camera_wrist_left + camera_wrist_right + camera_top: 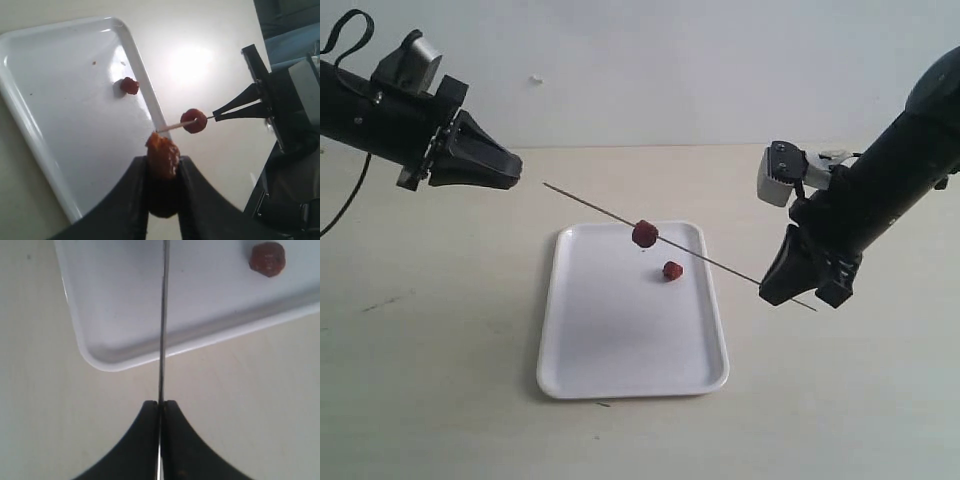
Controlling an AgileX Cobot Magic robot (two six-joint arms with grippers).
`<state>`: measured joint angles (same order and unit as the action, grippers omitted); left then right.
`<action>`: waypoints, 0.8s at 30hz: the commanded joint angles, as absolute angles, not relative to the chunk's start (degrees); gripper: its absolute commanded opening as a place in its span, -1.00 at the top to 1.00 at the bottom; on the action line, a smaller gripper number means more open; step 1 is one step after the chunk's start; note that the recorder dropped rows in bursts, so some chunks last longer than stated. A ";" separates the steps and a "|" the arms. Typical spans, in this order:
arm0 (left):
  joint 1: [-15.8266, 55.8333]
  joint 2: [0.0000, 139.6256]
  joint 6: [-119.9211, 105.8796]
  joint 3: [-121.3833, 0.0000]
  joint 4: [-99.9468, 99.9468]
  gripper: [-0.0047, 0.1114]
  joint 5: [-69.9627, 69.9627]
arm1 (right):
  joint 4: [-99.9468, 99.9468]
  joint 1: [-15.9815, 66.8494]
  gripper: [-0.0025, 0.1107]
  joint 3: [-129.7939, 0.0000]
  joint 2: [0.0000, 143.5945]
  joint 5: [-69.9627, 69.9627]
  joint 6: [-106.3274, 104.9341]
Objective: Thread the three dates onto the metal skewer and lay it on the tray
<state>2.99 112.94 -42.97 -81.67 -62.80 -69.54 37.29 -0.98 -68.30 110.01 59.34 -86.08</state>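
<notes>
My right gripper [782, 288] is shut on the metal skewer [700, 257], which slants up to the left over the white tray [570, 360]. One date [644, 233] sits threaded near the skewer's middle. A second date [672, 270] lies loose on the tray below it. My left gripper [512, 168] hovers just left of the skewer's free tip, shut on the third date [162, 155], whose front end nearly meets the tip in the left wrist view. In the right wrist view the skewer [163, 320] runs straight out from the closed fingers, with the loose date [268, 259] on the tray.
The tray lies on a pale beige table [430, 380] in front of a plain white wall. A small dark mark [603, 404] shows on the table just beyond the tray's near rim. Both black arms hang above the surface at either side.
</notes>
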 commanded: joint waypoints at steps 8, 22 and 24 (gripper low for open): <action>2.92 113.96 -45.22 -81.55 -65.60 0.76 -69.96 | 40.05 -1.32 0.96 -68.25 109.96 62.32 -89.93; 2.92 113.96 -45.45 -81.55 -66.33 0.75 -69.96 | 41.48 -1.32 0.96 -68.25 109.96 61.98 -90.60; 2.92 113.96 -45.45 -81.55 -66.48 0.75 -69.96 | 41.60 -1.32 0.96 -68.25 109.96 61.98 -90.80</action>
<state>2.99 114.01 -45.00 -81.59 -65.08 -69.78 40.52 -0.98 -68.30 110.01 61.59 -89.69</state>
